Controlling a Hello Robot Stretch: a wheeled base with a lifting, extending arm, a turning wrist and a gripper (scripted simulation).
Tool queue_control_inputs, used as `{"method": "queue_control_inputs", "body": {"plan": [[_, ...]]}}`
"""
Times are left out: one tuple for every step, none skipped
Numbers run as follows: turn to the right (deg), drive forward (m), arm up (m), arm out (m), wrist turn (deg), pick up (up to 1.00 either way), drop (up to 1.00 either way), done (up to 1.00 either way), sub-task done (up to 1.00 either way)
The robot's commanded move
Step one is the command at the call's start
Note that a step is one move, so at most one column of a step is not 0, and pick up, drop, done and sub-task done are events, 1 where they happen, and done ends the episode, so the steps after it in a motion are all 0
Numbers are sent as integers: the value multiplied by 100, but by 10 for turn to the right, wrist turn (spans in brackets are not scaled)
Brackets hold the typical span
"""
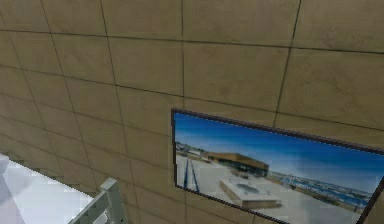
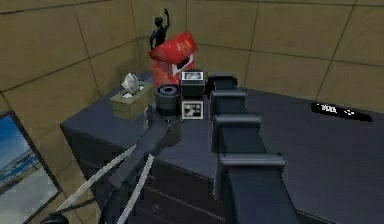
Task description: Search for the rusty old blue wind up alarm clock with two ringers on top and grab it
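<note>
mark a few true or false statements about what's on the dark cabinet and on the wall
1. A picture of a building under blue sky hangs on the tiled wall. True.
2. The tissue box sits at the cabinet's right end in the arm side view. False: it is near the left end.
3. A dark statuette stands near the red thing. True.
4. The cabinet top is white. False: it is dark.

Arm (image 2: 245,150) outstretched, fingers (image 2: 100,177) angled downward.
</note>
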Motion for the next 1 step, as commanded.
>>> {"method": "queue_control_inputs", "body": {"plan": [[0, 0, 0, 0, 450, 0, 0, 0, 0]]}}
